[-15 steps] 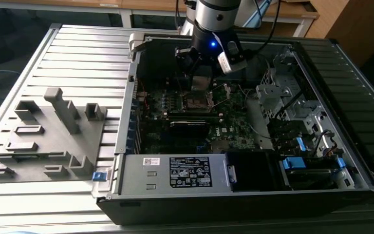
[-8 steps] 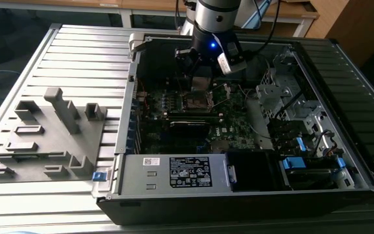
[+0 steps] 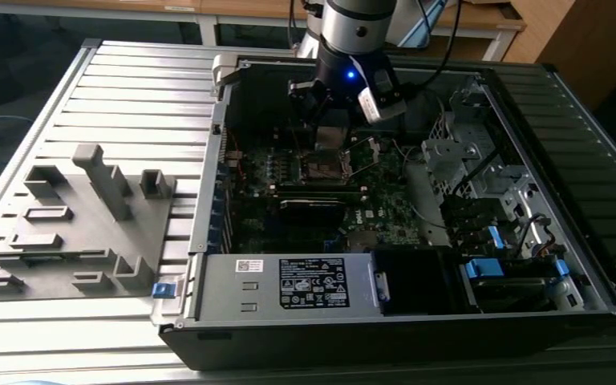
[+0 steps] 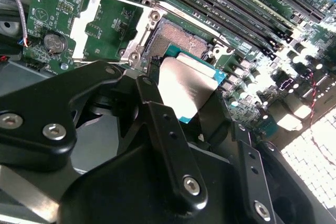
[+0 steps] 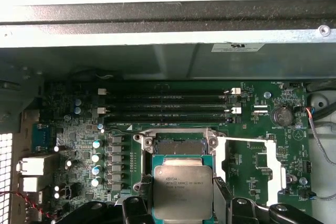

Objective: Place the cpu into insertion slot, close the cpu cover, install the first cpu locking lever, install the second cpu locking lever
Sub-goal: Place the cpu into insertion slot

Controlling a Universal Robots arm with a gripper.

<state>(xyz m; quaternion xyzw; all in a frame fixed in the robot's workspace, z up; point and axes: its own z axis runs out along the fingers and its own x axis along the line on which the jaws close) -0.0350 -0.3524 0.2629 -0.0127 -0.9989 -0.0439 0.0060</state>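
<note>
The cpu (image 5: 182, 192), a small flat square chip with a dull silver-grey metal top on a green backing, was held metal face up over part of the insertion slot (image 5: 176, 143), the open square socket on the green motherboard (image 5: 252, 124). Being square, it had no long axis; its edges ran about parallel to the slot's sides. Contact with the slot: could not tell.

The black two-fingered gripper (image 5: 181, 211) was clamped on the cpu. Its fingers (image 5: 223, 200) stood narrowly apart, one against each of two opposite edges. In the exterior view the gripper (image 3: 333, 136) hung inside the open black computer case (image 3: 394, 341), above the slot.

The cpu cover (image 5: 274, 161), a thin silvery metal frame with an open window, was swung open beside the slot, on the side of the round silver coin cell (image 5: 282, 115).

Counted: one cpu, one cover, one coin cell, two fingers. One grey moulded fixture plate (image 3: 73, 224) lay outside the case on the slatted metal table (image 3: 126, 88). One white-labelled power supply box (image 3: 310, 282) sat along the case's lower edge in the exterior view.
</note>
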